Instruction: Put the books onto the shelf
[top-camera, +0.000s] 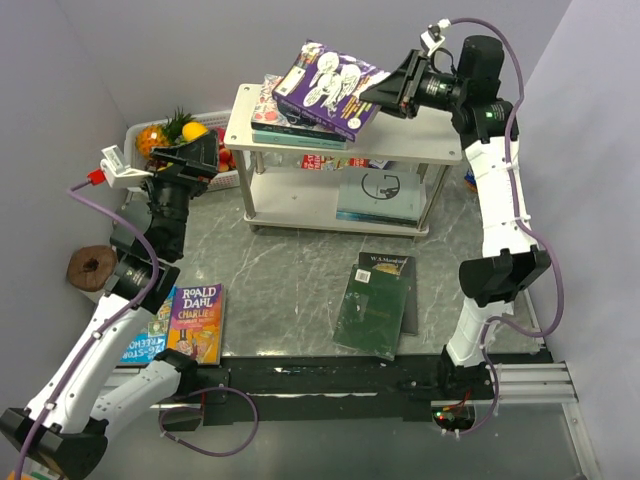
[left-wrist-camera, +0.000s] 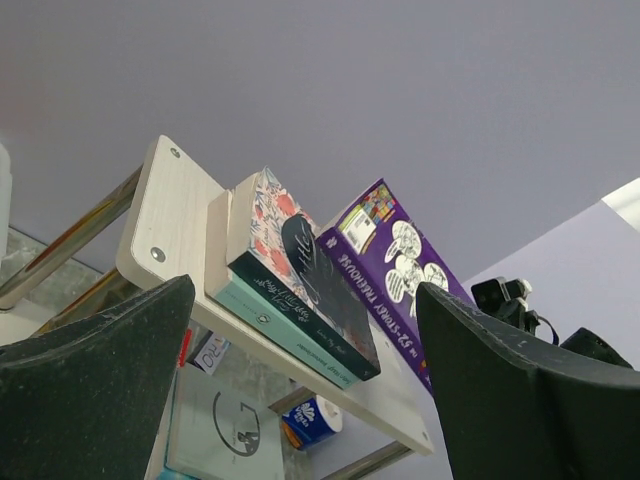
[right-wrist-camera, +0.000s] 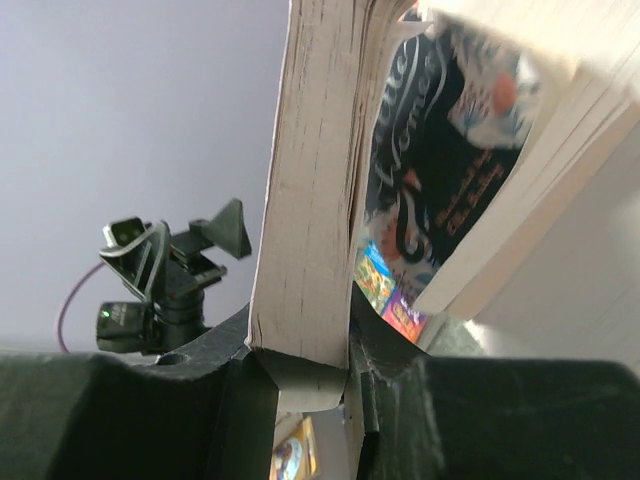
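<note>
2-tier shelf (top-camera: 410, 140), lower-tier books (top-camera: 375, 190) half hidden under top board, purple book (top-camera: 330, 88) tilted over 2-book stack (top-camera: 268, 105), covering most of it, spine toward arms, long axis along board, right gripper (top-camera: 378, 95) clamped on its right edge, left gripper (top-camera: 205, 150) spread wide, empty, beside shelf

1. The shelf (top-camera: 415, 142) stands upright, two pale wood boards on slim metal legs.
2. A purple book (top-camera: 330, 88) tilts over the shelf's top board, clamped at one corner in the right pincer (top-camera: 385, 95). It leans on a floral book (top-camera: 268, 100) stacked on a teal book (top-camera: 290, 138).
3. A circle-marked book (top-camera: 380, 190) lies flat on the lower board.
4. In front of the shelf, a dark green book (top-camera: 372, 310) overlaps a black book (top-camera: 385, 263).
5. Front-left of the shelf, an orange Roald Dahl book (top-camera: 197, 322) overlaps a blue book (top-camera: 148, 338).
</note>
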